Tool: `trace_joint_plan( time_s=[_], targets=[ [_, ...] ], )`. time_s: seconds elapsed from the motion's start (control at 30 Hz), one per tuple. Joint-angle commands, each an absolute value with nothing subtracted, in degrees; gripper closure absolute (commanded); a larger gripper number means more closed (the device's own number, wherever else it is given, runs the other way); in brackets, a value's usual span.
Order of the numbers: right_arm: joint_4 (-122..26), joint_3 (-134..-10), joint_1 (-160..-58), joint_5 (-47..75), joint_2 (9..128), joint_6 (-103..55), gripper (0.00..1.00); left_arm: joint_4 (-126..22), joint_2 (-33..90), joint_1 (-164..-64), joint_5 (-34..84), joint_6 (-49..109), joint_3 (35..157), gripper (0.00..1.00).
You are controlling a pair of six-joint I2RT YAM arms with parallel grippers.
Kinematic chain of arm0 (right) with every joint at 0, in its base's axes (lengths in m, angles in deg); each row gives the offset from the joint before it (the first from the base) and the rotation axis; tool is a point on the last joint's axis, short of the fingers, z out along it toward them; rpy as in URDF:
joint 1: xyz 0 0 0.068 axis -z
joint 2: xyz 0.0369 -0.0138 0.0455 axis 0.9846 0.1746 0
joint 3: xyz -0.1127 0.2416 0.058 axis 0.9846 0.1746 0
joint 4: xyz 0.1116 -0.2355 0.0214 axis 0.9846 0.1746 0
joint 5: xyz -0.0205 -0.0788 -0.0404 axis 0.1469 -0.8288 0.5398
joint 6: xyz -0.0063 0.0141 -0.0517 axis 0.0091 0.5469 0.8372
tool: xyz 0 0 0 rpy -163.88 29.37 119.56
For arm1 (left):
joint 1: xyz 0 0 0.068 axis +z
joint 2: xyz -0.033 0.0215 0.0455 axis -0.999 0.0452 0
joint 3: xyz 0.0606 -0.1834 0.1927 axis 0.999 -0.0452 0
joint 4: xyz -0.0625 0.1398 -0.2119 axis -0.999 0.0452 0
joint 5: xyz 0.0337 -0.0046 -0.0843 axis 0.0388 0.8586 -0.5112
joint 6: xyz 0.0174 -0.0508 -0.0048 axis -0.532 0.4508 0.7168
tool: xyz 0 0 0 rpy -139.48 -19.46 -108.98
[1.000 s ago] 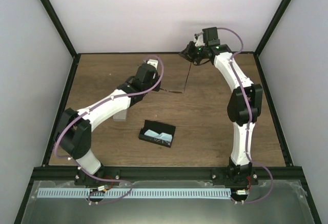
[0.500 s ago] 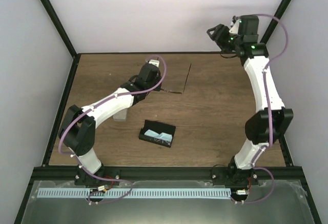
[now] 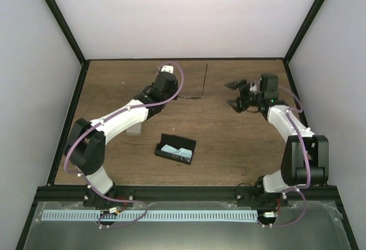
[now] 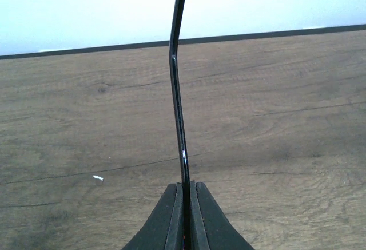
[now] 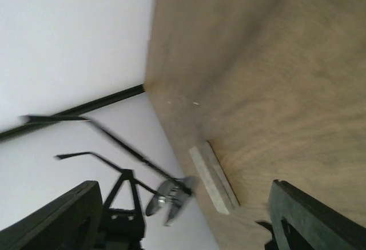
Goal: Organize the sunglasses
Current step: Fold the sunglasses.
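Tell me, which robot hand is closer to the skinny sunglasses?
The left one. The left gripper is pinched shut right on a thin arm of the sunglasses. The right gripper is open, off to their right, and not touching them.

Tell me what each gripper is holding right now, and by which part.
The left gripper is shut on the thin dark wire-framed sunglasses, pinching one slender arm between its fingertips. The right gripper is open and holds nothing.
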State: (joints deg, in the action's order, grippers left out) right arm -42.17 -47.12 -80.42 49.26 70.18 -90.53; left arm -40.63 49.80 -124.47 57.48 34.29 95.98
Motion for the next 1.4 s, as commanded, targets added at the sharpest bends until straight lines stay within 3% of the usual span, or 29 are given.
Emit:
trace_joint_plan(
  time_s=[0.0,0.13,0.3,0.63,0.8,0.97,1.13,1.23,1.37],
  targets=[
    [-41.8,-62.9,-80.6,48.6,72.2,-81.9,0.21,-43.5,47.9,-124.9,58.0,35.4,95.4,0.96],
    [-32.9,-70.3,-83.5,43.7,77.3,-68.3,0.27,-46.6,47.3,-125.4,57.8,35.4,92.4,0.96],
    [-23.6,-79.2,-90.6,37.9,84.1,-56.5,0.22,-46.3,47.2,-126.0,58.5,36.2,92.3,0.96],
    [-18.1,-83.8,-97.7,32.4,90.3,-53.5,0.26,-44.3,46.7,-126.3,59.1,38.4,95.3,0.96],
    [-17.2,-82.7,-99.5,31.1,89.1,-53.2,0.45,-42.4,47.4,-126.3,60.2,39.4,97.4,0.96],
    [-15.3,-82.5,-101.2,28.7,87.3,-52.4,0.74,-41.2,48.4,-126.8,60.7,40.1,98.7,0.96],
    [-14.4,-83.1,-101.3,27.1,86.2,-51.6,0.97,-40.0,49.3,-127.6,60.5,40.5,99.6,0.96],
    [-13.1,-84.7,-101.2,26.1,86.3,-50.0,0.99,-39.4,49.6,-128.1,60.5,40.2,99.8,0.96],
    [-10.6,-88.0,-101.2,25.4,86.7,-46.2,0.99,-39.0,49.2,-128.3,59.7,38.2,99.3,0.88]
  ],
)
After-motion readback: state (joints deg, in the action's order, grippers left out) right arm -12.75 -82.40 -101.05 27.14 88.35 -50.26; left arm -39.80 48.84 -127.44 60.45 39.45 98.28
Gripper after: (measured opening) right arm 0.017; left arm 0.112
